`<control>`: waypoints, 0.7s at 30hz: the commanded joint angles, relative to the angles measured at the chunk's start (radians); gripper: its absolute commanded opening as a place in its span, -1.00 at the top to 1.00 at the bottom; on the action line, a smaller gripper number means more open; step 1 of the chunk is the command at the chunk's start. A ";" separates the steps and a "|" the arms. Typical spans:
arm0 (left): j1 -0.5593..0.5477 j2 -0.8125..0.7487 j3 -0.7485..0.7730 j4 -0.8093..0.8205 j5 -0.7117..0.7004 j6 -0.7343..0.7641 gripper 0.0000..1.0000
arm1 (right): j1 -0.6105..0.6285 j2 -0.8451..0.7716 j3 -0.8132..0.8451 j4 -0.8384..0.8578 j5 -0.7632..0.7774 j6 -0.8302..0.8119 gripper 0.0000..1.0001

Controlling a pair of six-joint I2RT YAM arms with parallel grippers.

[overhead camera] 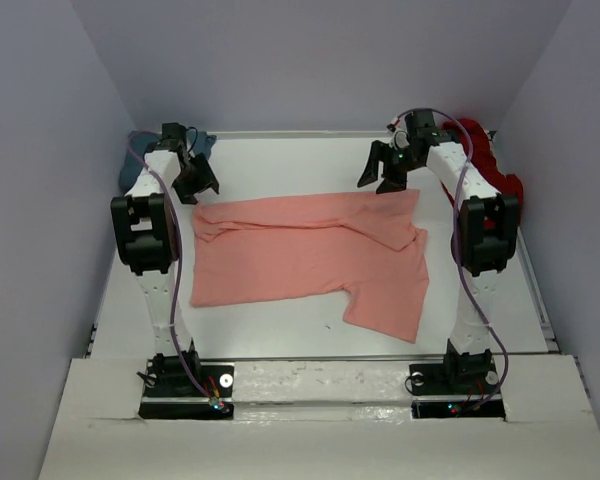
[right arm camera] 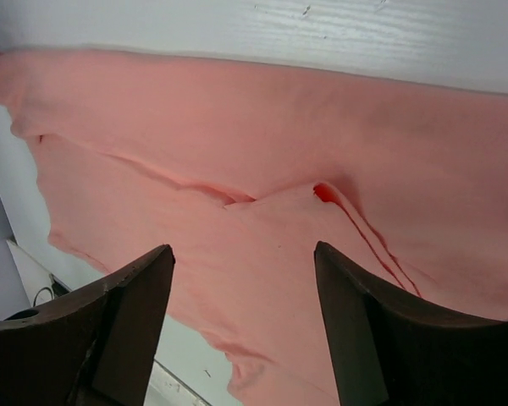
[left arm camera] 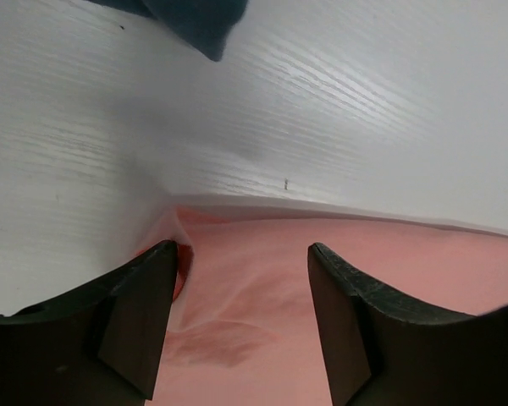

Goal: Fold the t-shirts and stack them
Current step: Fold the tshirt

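A salmon-pink t-shirt point(overhead camera: 310, 255) lies spread and partly folded across the middle of the table, one sleeve reaching toward the front right. My left gripper point(overhead camera: 196, 181) hovers open just above its far left corner; in the left wrist view the gripper point(left arm camera: 241, 249) has only the pink cloth point(left arm camera: 262, 296) below its jaws. My right gripper point(overhead camera: 384, 170) hangs open over the shirt's far right edge, and the right wrist view shows this gripper point(right arm camera: 244, 248) empty above the creased fabric point(right arm camera: 262, 127). A teal t-shirt point(overhead camera: 140, 146) is bunched at the back left. A dark red t-shirt point(overhead camera: 486, 152) lies at the back right.
The white table point(overhead camera: 280, 330) is boxed in by grey walls on three sides. A raised white ledge point(overhead camera: 320, 385) carries both arm bases at the near edge. A tip of the teal t-shirt point(left arm camera: 199, 21) shows beyond the left fingers.
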 commanded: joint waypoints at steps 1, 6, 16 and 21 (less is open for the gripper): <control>-0.050 -0.144 0.036 -0.047 -0.013 0.011 -0.44 | 0.013 -0.044 -0.034 -0.031 0.022 -0.029 -0.42; -0.134 -0.176 0.083 -0.067 -0.090 0.026 -0.45 | 0.013 -0.039 -0.067 -0.030 0.038 -0.029 -0.39; -0.297 -0.092 0.158 -0.038 -0.010 0.010 -0.44 | 0.042 0.048 -0.049 -0.003 0.051 -0.038 -0.38; -0.329 -0.003 0.190 -0.010 0.085 -0.001 -0.44 | 0.051 0.096 -0.026 0.013 0.048 -0.049 -0.38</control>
